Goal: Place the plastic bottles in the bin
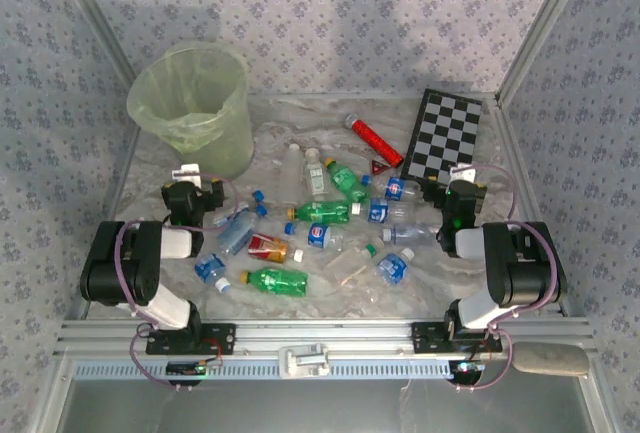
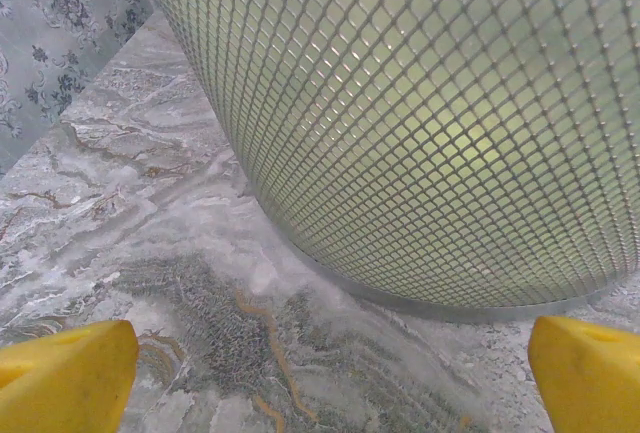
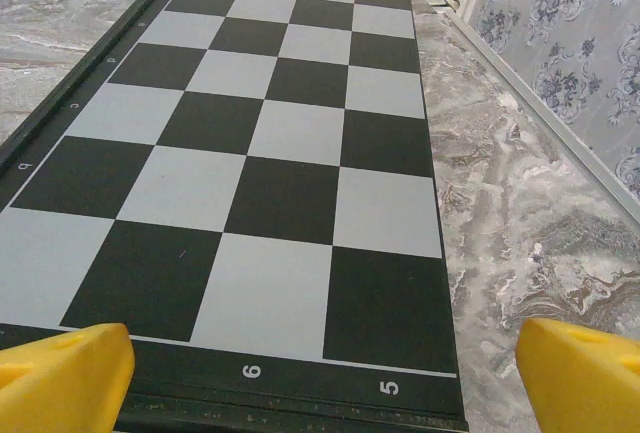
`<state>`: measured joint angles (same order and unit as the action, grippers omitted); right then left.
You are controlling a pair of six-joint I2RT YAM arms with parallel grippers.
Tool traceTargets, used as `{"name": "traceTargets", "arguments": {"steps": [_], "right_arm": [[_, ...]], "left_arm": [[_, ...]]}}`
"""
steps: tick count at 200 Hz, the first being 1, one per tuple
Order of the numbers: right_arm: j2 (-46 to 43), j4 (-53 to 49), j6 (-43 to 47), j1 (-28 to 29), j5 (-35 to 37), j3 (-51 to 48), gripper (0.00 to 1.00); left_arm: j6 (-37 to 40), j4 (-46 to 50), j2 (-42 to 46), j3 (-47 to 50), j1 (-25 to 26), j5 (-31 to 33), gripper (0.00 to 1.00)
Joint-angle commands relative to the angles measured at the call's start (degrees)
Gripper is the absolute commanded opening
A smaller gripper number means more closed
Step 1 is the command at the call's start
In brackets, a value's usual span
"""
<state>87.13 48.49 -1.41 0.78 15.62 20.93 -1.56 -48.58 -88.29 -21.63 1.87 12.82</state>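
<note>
Several plastic bottles lie scattered across the middle of the marble table, among them a green one (image 1: 278,281), a red-labelled one (image 1: 267,247), a clear one (image 1: 291,165) and a blue-labelled one (image 1: 394,268). The bin (image 1: 222,141), pale green and lined with a bag, stands at the back left; its mesh-patterned wall (image 2: 430,123) rises close in front of my left gripper (image 2: 325,383). That left gripper (image 1: 188,175) is open and holds nothing, just in front of the bin's base. My right gripper (image 1: 462,177) is open too, its yellow fingertips (image 3: 65,378) wide apart over the table.
A black-and-white checkerboard (image 1: 447,135) lies at the back right, straight ahead of the right gripper (image 3: 325,383), its near edge (image 3: 300,393) between the fingers. A red cylinder with a grey end (image 1: 374,140) lies beside it. Patterned walls and metal posts enclose the table.
</note>
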Motion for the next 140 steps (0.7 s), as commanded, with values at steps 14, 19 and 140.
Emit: {"name": "traceTargets", "arguments": {"steps": [14, 19, 140], "right_arm": [[0.32, 1.34, 0.97, 0.01, 0.05, 0.01, 1.00], [0.27, 1.34, 0.93, -0.05, 0.03, 0.03, 1.00], [0.32, 1.17, 0.90, -0.07, -0.15, 0.07, 1.00]], "left_arm": [[-0.55, 0.06, 0.35, -1.14, -0.35, -0.77, 1.00], [-0.63, 0.02, 0.37, -1.13, -0.37, -0.73, 1.00], [-1.30, 1.20, 0.49, -1.66, -1.91, -4.33, 1.00]]}}
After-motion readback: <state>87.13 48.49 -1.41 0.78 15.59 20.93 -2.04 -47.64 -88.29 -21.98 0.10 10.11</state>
